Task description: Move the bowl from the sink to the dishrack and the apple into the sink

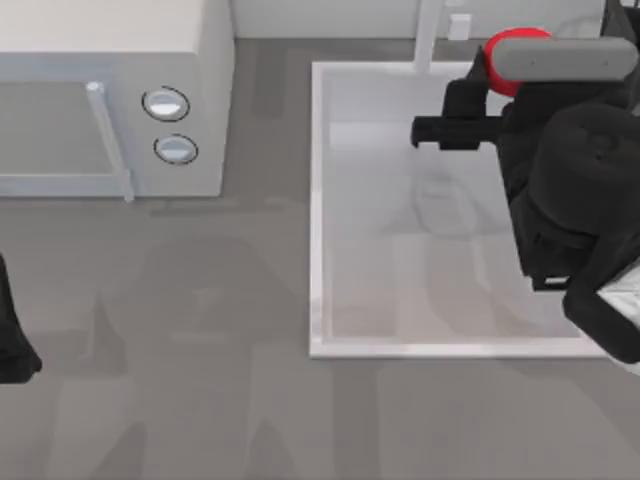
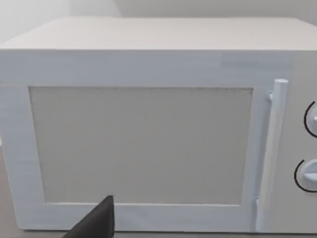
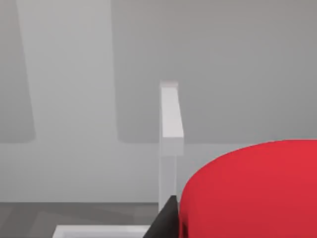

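Note:
The red apple [image 1: 506, 47] hangs over the far edge of the white sink [image 1: 318, 210], partly covered by my right arm. My right gripper [image 1: 492, 82] is shut on the apple, and in the right wrist view the apple [image 3: 252, 193] sits close up with a dark fingertip [image 3: 166, 220] against its side. The sink's basin floor is bare. The dishrack is partly in view behind my right arm. My left arm [image 1: 14, 340] is parked at the table's left edge, and one dark fingertip [image 2: 99, 222] of it faces the microwave.
A white microwave [image 1: 110, 90] with two round knobs stands at the back left, and its door [image 2: 143, 144] and handle show in the left wrist view. The white faucet post [image 1: 428, 35] rises behind the sink, just left of the apple.

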Robot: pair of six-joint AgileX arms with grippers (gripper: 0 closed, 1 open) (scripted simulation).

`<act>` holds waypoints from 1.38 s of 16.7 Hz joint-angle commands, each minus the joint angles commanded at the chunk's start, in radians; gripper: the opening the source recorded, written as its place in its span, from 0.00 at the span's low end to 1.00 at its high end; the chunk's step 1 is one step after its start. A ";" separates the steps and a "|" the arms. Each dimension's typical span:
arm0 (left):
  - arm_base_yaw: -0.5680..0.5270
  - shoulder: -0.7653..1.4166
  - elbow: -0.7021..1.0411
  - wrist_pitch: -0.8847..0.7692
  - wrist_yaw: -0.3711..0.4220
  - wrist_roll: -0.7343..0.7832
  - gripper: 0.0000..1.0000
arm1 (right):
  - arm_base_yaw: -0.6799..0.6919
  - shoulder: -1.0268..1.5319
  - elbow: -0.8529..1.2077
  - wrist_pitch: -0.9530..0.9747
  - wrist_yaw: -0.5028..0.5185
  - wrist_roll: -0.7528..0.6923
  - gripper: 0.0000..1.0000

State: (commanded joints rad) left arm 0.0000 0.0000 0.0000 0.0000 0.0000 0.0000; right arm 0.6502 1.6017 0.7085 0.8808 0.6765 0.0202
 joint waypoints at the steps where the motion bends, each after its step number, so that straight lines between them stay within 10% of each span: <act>1: 0.000 0.000 0.000 0.000 0.000 0.000 1.00 | 0.000 0.000 0.000 0.000 0.000 0.000 0.00; 23: 0.000 0.000 0.000 0.000 0.000 0.000 1.00 | -0.001 0.630 -0.100 0.732 0.008 -0.004 0.00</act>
State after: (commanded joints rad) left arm 0.0000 0.0000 0.0000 0.0000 0.0000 0.0000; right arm 0.6491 2.2314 0.6086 1.6129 0.6848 0.0160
